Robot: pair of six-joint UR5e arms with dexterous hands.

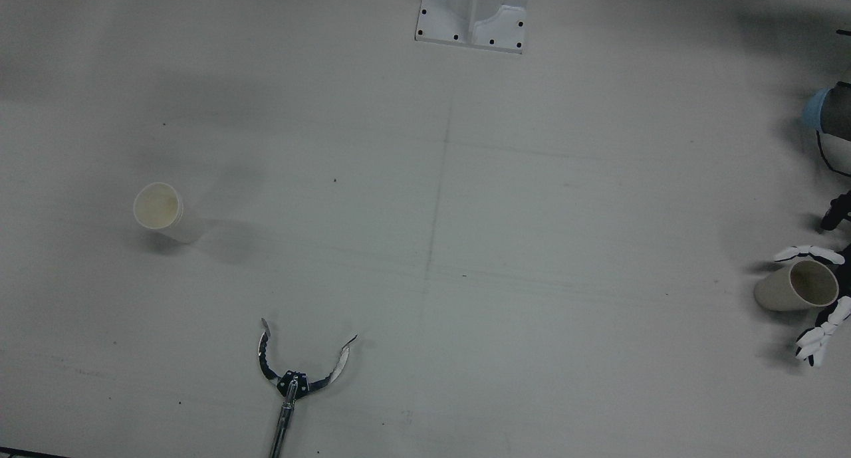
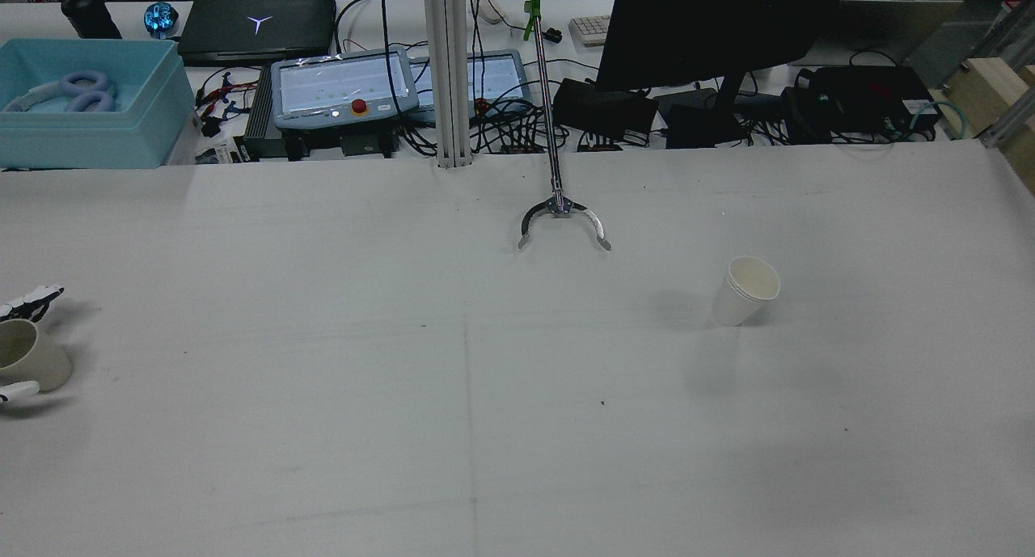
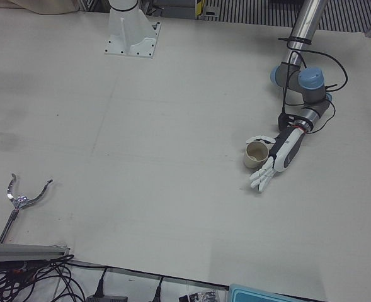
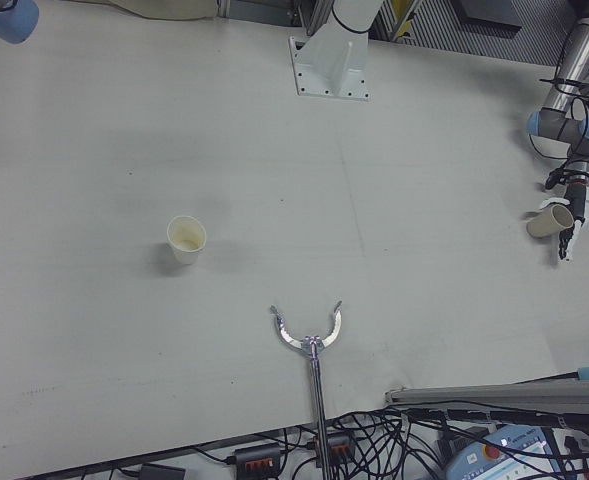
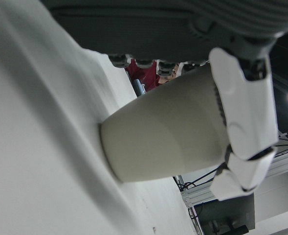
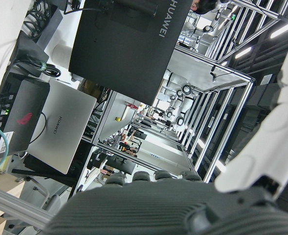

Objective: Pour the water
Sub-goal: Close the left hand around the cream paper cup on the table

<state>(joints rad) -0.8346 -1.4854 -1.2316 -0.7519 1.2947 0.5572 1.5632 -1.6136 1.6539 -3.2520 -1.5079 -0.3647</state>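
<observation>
Two cups stood on the table [image 1: 465, 212], a broad matte grey-white sheet with faint seams, and I take the beige cup [image 3: 257, 154] as my landmark. It was a smooth, tapered tumbler, upright by my left edge, its dull wall unmarked; whether it held water I could not tell. My left hand [image 3: 274, 160], white plates over dark joints, lay around that cup: one white fingertip [image 5: 241, 112] pressed its wall near the rim and the others reached past its far side. I judged this a side grip, meant to let me lift and tip the cup without covering its mouth. Well apart from the beige cup, across the table, the white paper cup [image 1: 159, 209] waited upright, thin-walled, its inside faintly yellowed; placed so, it looked like the one to be filled. Between the two, toward the operators' edge, a metal reach tool [image 1: 296, 371] lay with curved claws spread. My right hand [image 6: 261, 161] was open and empty
</observation>
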